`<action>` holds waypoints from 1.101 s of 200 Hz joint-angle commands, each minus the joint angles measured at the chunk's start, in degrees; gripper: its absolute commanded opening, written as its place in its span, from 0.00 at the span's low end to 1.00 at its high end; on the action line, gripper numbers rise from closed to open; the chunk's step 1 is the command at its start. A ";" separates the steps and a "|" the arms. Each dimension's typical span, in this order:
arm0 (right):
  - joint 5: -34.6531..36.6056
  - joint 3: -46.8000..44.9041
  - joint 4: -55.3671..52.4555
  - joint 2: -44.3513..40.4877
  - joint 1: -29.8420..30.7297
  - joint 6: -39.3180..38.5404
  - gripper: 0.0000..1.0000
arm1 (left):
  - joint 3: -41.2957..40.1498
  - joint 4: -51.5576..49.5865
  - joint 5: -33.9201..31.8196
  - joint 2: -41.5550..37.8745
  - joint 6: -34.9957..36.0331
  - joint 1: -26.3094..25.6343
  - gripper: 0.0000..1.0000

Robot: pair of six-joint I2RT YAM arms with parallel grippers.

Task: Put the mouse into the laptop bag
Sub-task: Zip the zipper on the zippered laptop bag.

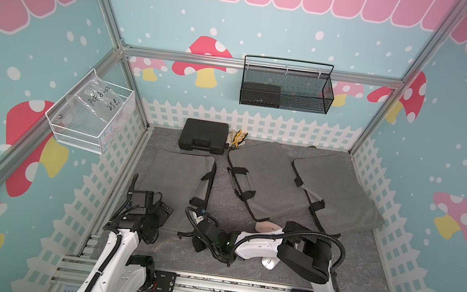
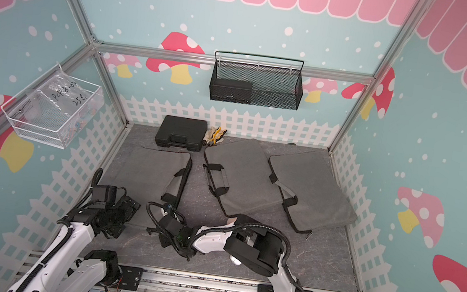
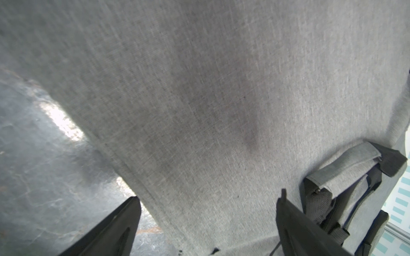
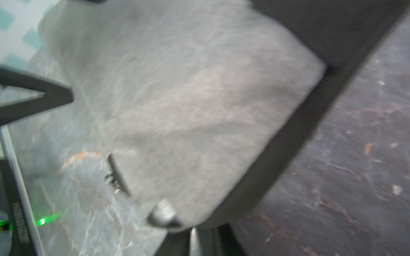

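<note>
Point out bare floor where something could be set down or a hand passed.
Widest: front-right corner, bordered by right bag, side fence and front rail. Narrow strip between left bag and middle bag. Crowded: back edge, black case beside gloves, and under the right arm.

Three grey bags lie flat on the dark mat (image 1: 364,264): a left laptop bag (image 1: 175,172), a middle laptop bag (image 1: 265,176) and a right laptop bag (image 1: 340,193). A white mouse (image 1: 268,263) sits near the front edge, partly under the right arm (image 1: 303,256). A black case (image 1: 203,140) rests at the back edge.

Black case (image 1: 202,140), gloves (image 1: 237,139), mesh basket (image 1: 287,86)
</note>
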 commanded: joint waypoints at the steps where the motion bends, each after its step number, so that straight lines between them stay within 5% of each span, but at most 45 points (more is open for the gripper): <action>1: 2.53 -1.33 -0.67 0.29 -1.60 1.21 0.03 | -1.15 0.61 0.66 -1.50 0.56 0.53 0.98; 48: 3.93 -8.58 3.06 -6.07 -2.25 -0.42 0.00 | -2.38 -0.25 0.99 -5.36 -0.57 0.72 0.98; 81: -0.19 -14.79 9.94 -13.23 -1.71 -1.30 0.51 | -3.23 -0.23 0.31 -6.97 -0.80 0.83 0.97; 109: -3.42 -15.75 13.26 -15.15 -1.56 -1.71 0.70 | -4.43 1.81 0.92 -6.08 -1.02 0.99 0.76; 180: -4.13 -5.26 8.13 -5.28 -2.90 1.02 0.78 | -5.91 4.91 3.55 -0.25 -0.81 1.12 0.16; 220: -3.72 -1.94 5.82 -1.64 -5.34 1.82 0.69 | -9.74 3.91 6.00 -6.47 -4.67 -0.13 0.09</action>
